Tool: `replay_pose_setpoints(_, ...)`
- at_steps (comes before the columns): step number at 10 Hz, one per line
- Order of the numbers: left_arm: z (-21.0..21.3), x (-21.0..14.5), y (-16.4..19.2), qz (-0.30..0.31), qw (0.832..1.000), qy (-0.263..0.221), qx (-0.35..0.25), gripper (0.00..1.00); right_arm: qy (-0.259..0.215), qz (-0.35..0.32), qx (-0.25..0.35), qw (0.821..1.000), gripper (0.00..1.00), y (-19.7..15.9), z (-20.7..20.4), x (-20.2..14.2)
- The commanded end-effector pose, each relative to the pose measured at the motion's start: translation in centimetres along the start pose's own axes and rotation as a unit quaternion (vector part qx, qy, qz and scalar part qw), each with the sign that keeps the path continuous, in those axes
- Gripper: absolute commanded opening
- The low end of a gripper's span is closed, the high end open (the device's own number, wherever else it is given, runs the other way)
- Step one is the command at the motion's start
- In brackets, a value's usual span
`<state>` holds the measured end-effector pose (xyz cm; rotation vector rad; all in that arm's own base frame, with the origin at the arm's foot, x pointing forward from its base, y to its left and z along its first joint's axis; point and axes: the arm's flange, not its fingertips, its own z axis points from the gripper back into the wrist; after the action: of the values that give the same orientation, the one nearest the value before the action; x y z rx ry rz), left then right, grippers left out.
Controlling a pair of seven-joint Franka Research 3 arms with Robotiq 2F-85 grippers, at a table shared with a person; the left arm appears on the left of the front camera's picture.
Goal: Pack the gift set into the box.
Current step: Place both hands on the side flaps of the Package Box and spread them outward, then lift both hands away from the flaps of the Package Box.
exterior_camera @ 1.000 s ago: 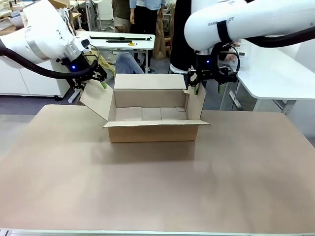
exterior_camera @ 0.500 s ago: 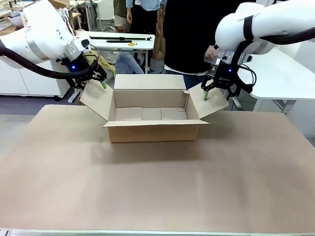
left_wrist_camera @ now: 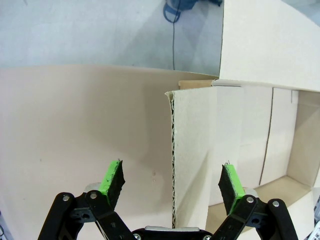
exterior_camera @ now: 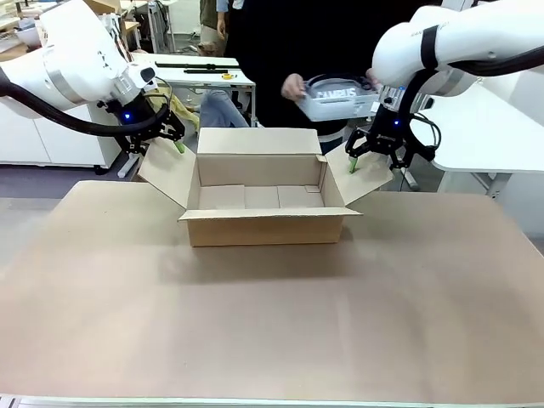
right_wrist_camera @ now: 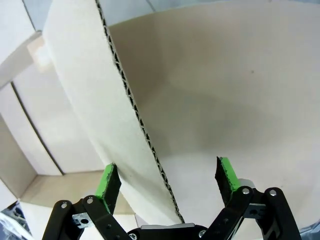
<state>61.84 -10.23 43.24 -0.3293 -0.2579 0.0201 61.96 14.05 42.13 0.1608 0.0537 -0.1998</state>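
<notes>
Both L gripper point(left_wrist_camera: 172, 182), R gripper point(right_wrist_camera: 167, 182) spread astride box point(exterior_camera: 263, 228) flaps point(exterior_camera: 161, 174); gift set point(exterior_camera: 340, 95) aloft.

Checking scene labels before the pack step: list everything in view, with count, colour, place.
box: 1, brown cardboard, table centre, flaps open
gift set: 1, dark and white with white letters, held in the air beyond the box's far right corner
table: 1, brown, under the box
side tables: 2, white, background left and right
person's hand: 1 clear, at the gift set's edge
left gripper: 1, black with green pads, open astride the box's left flap
right gripper: 1, same colours, open astride the right flap
</notes>
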Motion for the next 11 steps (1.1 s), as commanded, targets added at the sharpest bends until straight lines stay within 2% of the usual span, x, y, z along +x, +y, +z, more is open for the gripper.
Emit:
replay_pose_setpoints(1, 0.05, -0.01, 0.05, 0.006, 1.0, -0.001, 0.007, 1.0, -0.001, -0.012, -0.017, 1.0, 1.0, -0.16, 0.17, 0.05)
replay_pose_setpoints(11, 0.05, -0.01, 0.05, 0.006, 1.0, -0.001, 0.007, 1.0, -0.001, -0.012, -0.017, 1.0, 1.0, -0.16, 0.17, 0.05)
